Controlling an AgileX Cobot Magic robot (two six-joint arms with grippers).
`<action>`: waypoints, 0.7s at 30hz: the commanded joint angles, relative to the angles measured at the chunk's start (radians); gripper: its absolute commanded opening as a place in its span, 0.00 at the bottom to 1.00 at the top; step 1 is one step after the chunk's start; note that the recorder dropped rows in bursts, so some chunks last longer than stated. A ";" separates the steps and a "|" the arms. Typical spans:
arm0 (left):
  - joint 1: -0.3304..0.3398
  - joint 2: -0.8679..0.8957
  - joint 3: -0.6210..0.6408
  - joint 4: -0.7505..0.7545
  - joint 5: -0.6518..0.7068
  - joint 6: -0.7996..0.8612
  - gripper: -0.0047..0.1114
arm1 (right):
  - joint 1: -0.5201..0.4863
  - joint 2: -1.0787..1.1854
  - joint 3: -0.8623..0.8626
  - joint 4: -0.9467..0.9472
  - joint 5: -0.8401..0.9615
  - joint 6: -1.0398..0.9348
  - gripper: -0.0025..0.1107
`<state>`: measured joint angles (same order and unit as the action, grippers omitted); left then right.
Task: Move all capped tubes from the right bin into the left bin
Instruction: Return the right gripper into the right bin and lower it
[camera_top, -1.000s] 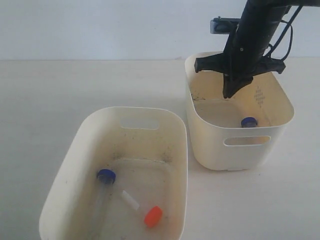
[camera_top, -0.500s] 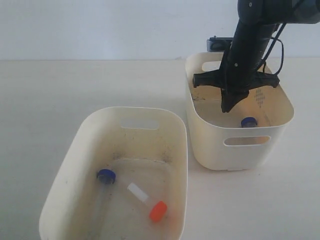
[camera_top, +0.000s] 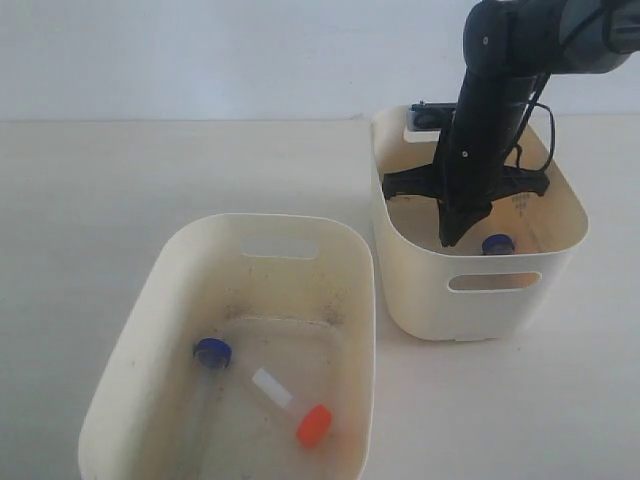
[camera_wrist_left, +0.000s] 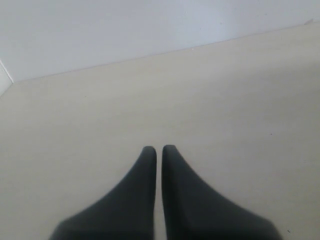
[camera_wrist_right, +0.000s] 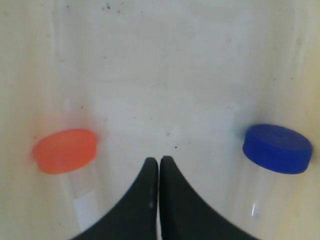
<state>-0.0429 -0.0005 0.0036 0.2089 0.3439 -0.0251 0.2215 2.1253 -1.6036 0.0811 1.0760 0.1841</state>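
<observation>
Cream left bin (camera_top: 150, 300) by the worktop's (camera_top: 100, 180) front edge holds two capped tubes (camera_top: 211, 351). Farther back, in the right bin (camera_top: 420, 290), my right fingers (camera_wrist_right: 145, 190) hang closed midway between an orange-capped tube (camera_wrist_right: 65, 150) and a blue-capped tube (camera_wrist_right: 277, 148), both lying alongside them. My left fingers (camera_wrist_left: 140, 175) are closed over bare worktop.

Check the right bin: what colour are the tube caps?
One orange cap, one blue cap; right wrist view.

right jaws | lower | inside right bin (camera_top: 430, 285) | orange-capped tube (camera_top: 291, 406) shifted
</observation>
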 joint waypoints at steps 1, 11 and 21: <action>-0.001 0.000 -0.004 -0.003 -0.003 -0.010 0.08 | -0.003 0.013 -0.001 0.015 -0.007 -0.018 0.02; -0.001 0.000 -0.004 -0.003 -0.003 -0.010 0.08 | -0.003 0.013 -0.001 0.022 -0.034 -0.081 0.13; -0.001 0.000 -0.004 -0.003 -0.003 -0.010 0.08 | -0.003 0.013 -0.001 0.148 -0.014 -0.081 0.85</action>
<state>-0.0429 -0.0005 0.0036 0.2089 0.3439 -0.0251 0.2201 2.1397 -1.6036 0.1760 1.0577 0.1125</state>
